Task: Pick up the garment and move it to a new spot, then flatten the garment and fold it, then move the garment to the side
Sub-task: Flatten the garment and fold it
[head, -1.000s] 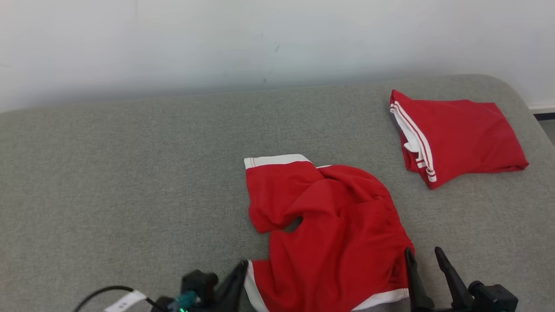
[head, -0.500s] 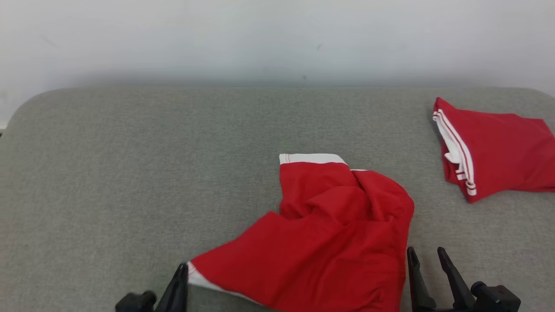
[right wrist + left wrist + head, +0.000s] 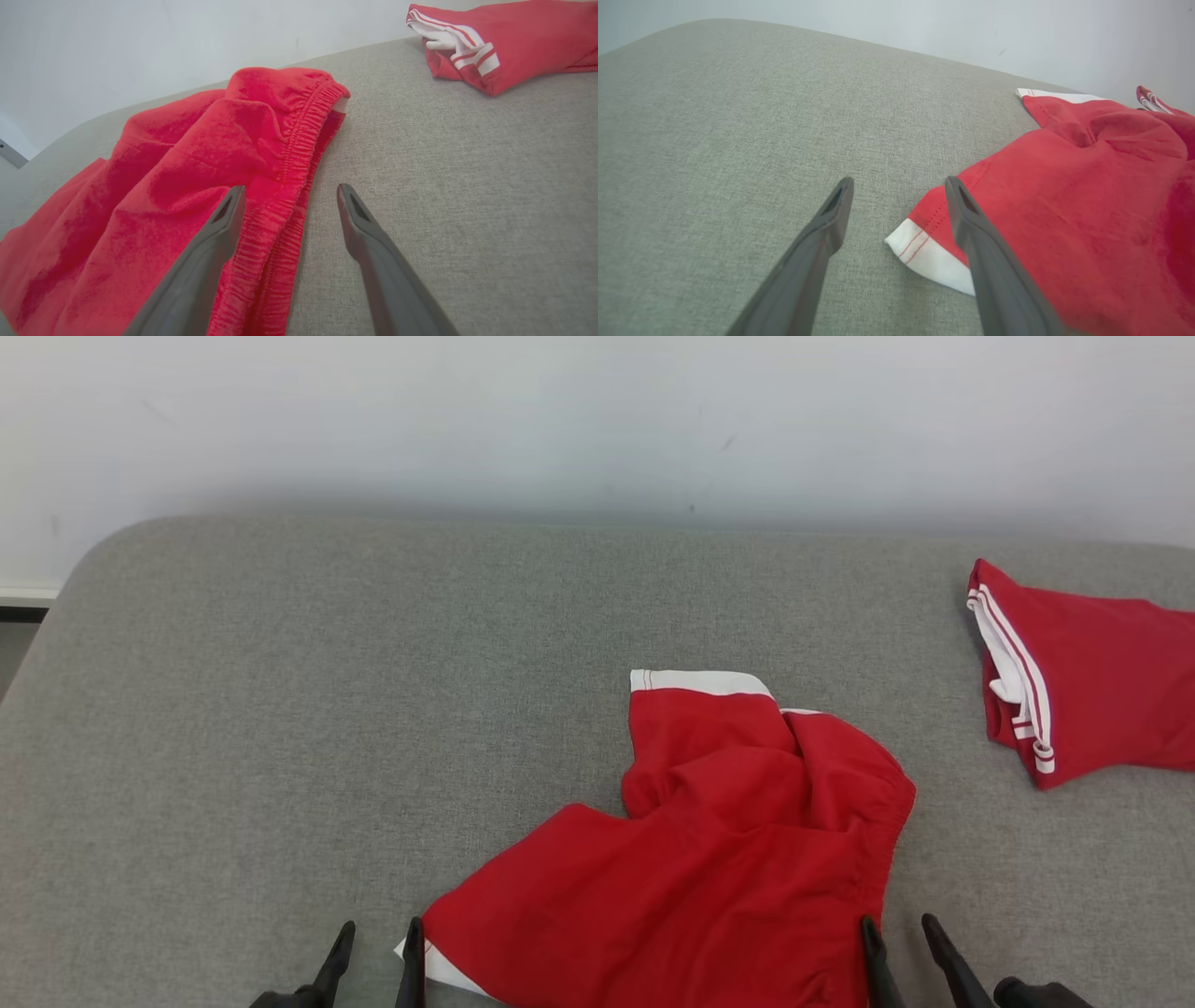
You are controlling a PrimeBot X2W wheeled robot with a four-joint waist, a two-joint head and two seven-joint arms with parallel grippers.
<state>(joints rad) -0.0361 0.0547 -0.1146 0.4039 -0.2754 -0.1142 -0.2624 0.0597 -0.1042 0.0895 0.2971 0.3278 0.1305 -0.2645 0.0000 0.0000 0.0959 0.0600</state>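
Moved: white-hemmed leg corner (image 3: 920, 252) of the crumpled red cloth shorts (image 3: 709, 877), drawn out leftward. Left claw (image 3: 380, 933) has since let go, jaws apart, corner lying between its fingers. Right claw (image 3: 898, 926): released, elastic waistband (image 3: 303, 140) between its fingers. Advice: regrip hem and waistband, then pull apart evenly, flat against the grey fabric pad (image 3: 280, 709).

- My head camera looks forward and down across the grey padded surface (image 3: 280, 709), wall (image 3: 560, 420) at 12 o'clock.
- Left wrist camera sits low and close, red shorts (image 3: 1064, 210) at 3 o'clock.
- Right wrist camera, equally low, has them at 9 o'clock; all three views share them.
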